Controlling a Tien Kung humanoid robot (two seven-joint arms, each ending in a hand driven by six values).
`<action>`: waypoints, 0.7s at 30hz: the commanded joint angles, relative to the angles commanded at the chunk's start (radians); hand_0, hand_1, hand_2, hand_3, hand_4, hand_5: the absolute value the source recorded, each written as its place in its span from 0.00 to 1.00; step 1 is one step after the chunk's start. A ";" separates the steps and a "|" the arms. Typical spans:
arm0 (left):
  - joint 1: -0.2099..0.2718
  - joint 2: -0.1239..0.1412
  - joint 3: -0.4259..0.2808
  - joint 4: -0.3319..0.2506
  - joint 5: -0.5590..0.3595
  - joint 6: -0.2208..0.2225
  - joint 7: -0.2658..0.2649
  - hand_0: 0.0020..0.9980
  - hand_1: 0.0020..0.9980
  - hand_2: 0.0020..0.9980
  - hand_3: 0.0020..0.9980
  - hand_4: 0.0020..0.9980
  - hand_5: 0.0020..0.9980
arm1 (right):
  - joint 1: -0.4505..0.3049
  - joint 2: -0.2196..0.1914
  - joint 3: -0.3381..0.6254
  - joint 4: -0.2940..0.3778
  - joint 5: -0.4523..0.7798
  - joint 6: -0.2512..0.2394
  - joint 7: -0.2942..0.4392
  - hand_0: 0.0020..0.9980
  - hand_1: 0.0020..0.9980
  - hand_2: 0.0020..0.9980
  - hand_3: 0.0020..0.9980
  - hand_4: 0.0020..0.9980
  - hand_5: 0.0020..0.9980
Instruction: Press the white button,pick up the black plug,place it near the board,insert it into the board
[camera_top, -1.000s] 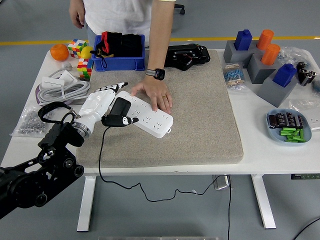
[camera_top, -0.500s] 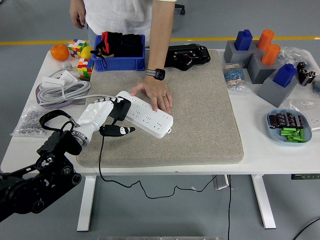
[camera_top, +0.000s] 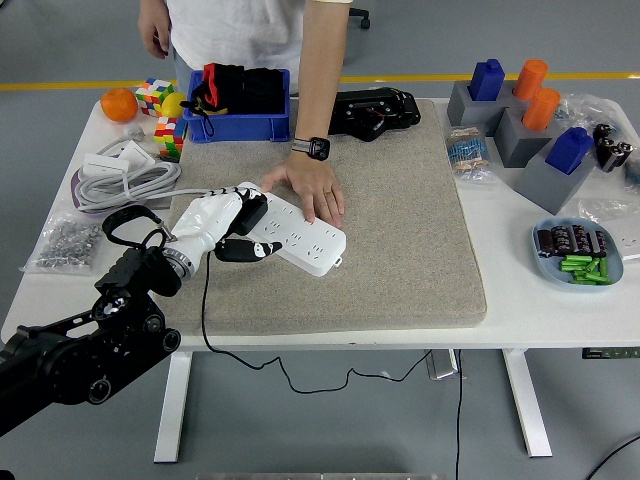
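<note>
Left hand (camera_top: 222, 222), white-shelled with black fingertips, is closed on the black rectangular plug (camera_top: 248, 213): fingers (camera_top: 243, 190) wrap over its top, thumb (camera_top: 252, 250) lies underneath. The plug's black cable (camera_top: 205, 310) runs from below the palm, over the near edge of the grey felt mat (camera_top: 400, 250), and hangs under the white table (camera_top: 540, 305).

Change noted: a second ago the plug sat forward of the fingers, over the board's near left end; half a second ago the hand had drawn back and the plug was tilted; now the hand has moved forward again and the plug rests against the left end of the white multi-socket power board (camera_top: 295, 232), just beyond the fingertips. Whether the pins are in a socket cannot be told; the plug body hides them.

Judgement: the pick-up is done and the plug is at the board; the work is in the insertion step, with repeated alignment attempts suggested.

A person's hand (camera_top: 312, 188), with a black wristwatch, is flat on the board's far right portion, beyond the robot's fingers, apparently steadying it.

Right hand not seen.
</note>
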 joint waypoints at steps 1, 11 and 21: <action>0.000 -0.002 0.001 0.003 -0.002 0.000 0.000 0.86 0.92 0.83 0.80 0.88 0.48 | 0.000 0.000 0.000 0.000 0.001 0.000 0.000 0.56 0.48 0.50 0.50 0.64 0.38; 0.015 0.011 0.001 0.003 -0.022 -0.006 0.005 0.82 0.89 0.82 0.79 0.87 0.48 | -0.003 0.000 0.003 -0.001 0.000 0.000 0.000 0.56 0.48 0.50 0.50 0.64 0.38; 0.036 0.010 -0.010 0.002 -0.030 0.004 -0.005 0.81 0.88 0.82 0.78 0.86 0.48 | -0.005 0.004 0.006 0.000 0.000 0.000 0.000 0.56 0.48 0.50 0.50 0.64 0.38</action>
